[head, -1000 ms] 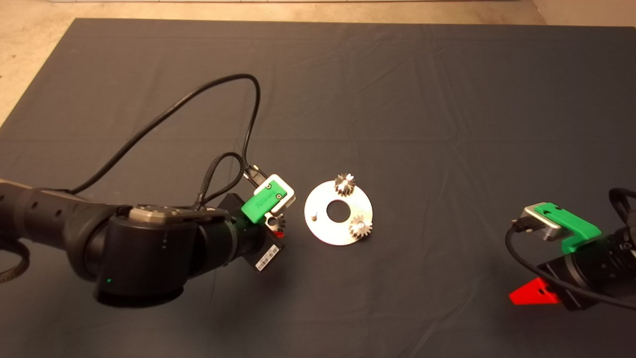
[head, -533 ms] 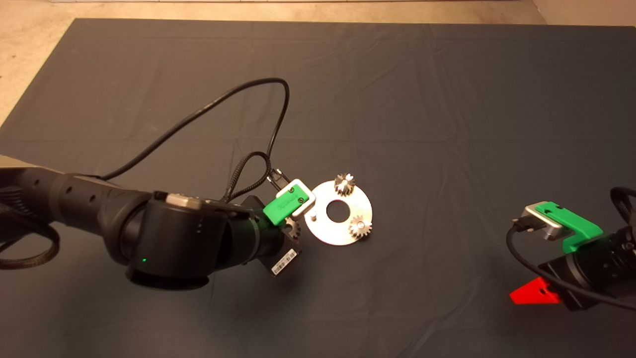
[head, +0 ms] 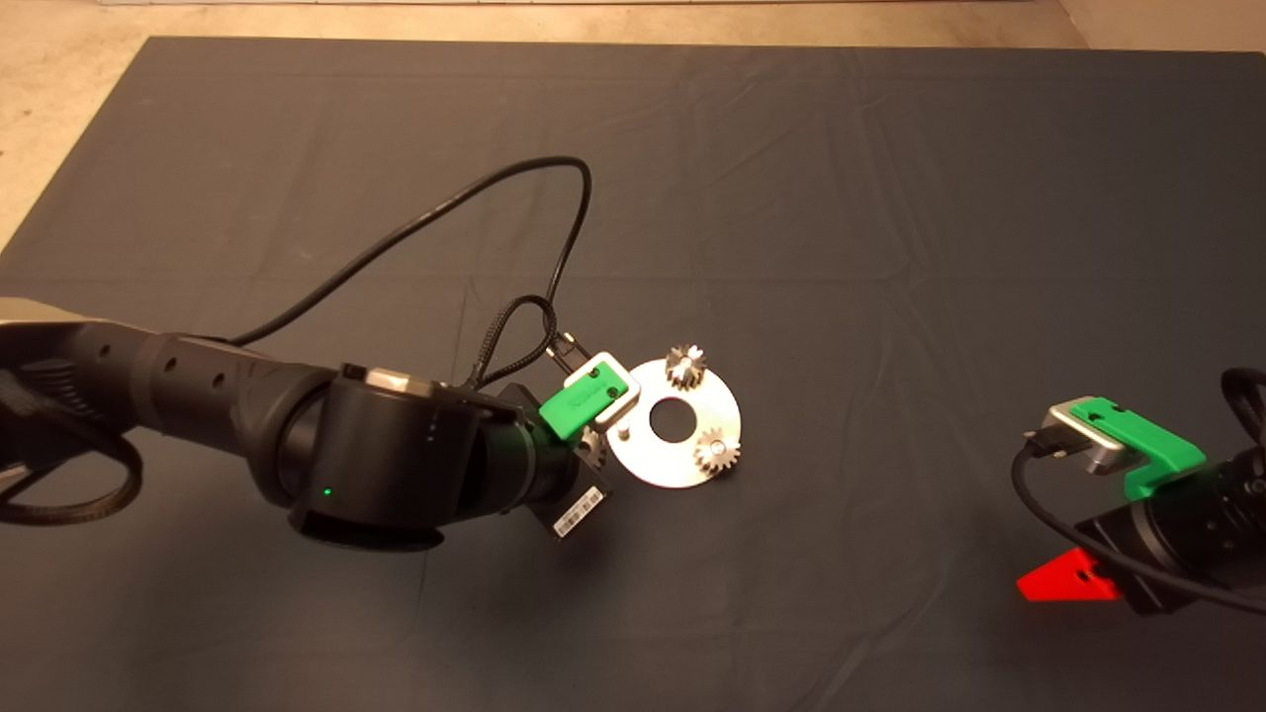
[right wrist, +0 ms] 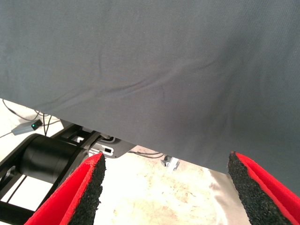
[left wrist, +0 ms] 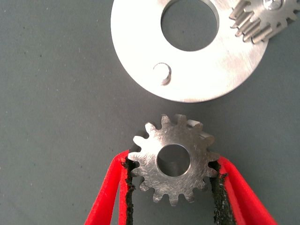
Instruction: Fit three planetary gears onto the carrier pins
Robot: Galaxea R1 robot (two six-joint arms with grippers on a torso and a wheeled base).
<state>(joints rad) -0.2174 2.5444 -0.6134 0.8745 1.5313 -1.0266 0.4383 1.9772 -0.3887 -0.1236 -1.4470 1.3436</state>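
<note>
Now the gear [left wrist: 173,160] sits clamped between the left gripper [left wrist: 172,187] fingers.

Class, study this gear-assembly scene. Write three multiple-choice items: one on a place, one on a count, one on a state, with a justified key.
1. Where is the third gear?
A. on the bare pin
B. between the left gripper's fingers, beside the disc
C. in the disc's centre hole

2. How many gears sit on the disc?
A. none
B. two
C. three

3. The right gripper is
A. open, holding nothing
B. shut on a gear
C. pressing the disc

Key: B, pads clamp its teeth off the disc's rim; B, one pin stands bare; A, fingers spread apart over the mat.
</note>
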